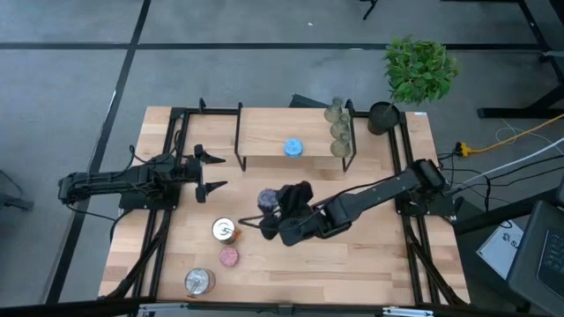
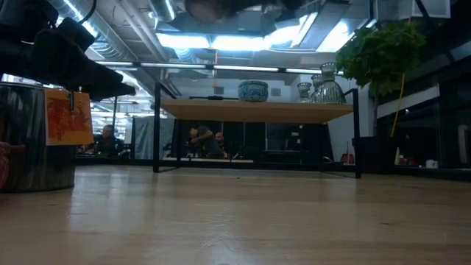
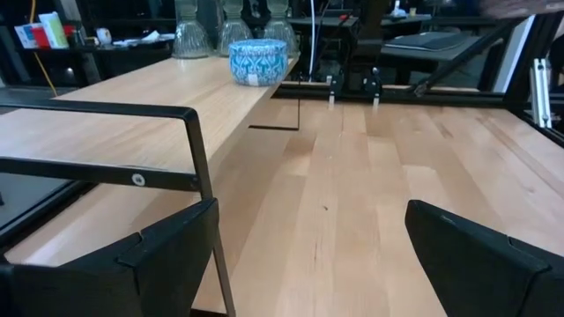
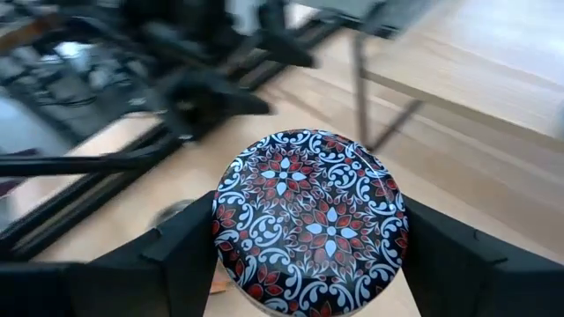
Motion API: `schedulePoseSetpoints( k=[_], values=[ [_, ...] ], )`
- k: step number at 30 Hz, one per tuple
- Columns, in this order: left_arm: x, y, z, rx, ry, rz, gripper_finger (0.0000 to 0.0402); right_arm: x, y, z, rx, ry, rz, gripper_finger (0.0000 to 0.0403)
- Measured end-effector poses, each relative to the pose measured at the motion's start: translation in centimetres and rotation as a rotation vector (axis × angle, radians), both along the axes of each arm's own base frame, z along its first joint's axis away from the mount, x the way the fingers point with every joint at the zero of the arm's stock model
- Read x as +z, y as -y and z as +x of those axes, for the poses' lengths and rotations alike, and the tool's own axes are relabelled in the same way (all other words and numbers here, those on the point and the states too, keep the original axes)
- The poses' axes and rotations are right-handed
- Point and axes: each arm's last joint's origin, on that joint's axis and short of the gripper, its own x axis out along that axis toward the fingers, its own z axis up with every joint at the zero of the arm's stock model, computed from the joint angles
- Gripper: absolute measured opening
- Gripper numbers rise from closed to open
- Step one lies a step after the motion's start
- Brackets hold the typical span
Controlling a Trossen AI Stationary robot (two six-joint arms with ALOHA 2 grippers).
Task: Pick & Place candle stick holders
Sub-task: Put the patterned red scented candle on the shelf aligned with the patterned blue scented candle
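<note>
Patterned holder (image 4: 308, 216), red/white/blue floral top, sits clamped between the right gripper's (image 4: 308, 255) fingers (image 4: 181, 255), roughly mid-table. Jaws part-open, closed onto its sides. In the high view most of its purple-speckled top shows beside the right gripper (image 1: 280, 213).

Risks, as I read it:
- Grip is on a round, smooth wall. A fast swing or tilt could let it rotate or slide out.
- It's lifted clear of the table. If it sinks back down, dragging could topple it.
- Silvery holder (image 1: 224, 230) with an orange tag sits just beside the gripper, pink one (image 1: 228, 256) a bit further, second silvery one (image 1: 199, 281) near the table edge. A low sweep that way clips them.

Ahead of the gripper: raised wooden shelf (image 1: 264, 132) on a black frame, carrying the blue holder (image 1: 293, 148) and three pale glass ones (image 1: 338, 130). Shelf edge and frame posts are the obstacle if placing there, so it needs height first.

Left gripper (image 1: 214, 172) waits wide open and empty, across the table beside the shelf end. Potted plant (image 1: 419, 69) is off the far corner, well clear.
</note>
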Motion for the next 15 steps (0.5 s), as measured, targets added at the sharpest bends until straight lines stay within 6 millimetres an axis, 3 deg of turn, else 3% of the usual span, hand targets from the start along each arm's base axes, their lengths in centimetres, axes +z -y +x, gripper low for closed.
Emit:
schedulePoseSetpoints(
  k=[9,15],
  values=[
    [0.0,0.0,0.0,0.0,0.004,0.001,0.0363,-1.7,3.4,-1.4,-0.268,-0.128,0.057,0.0287],
    [0.0,0.0,0.0,0.0,0.004,0.001,0.0363,-1.8,5.5,-1.1,-0.334,-0.146,0.057,0.0287]
  ],
)
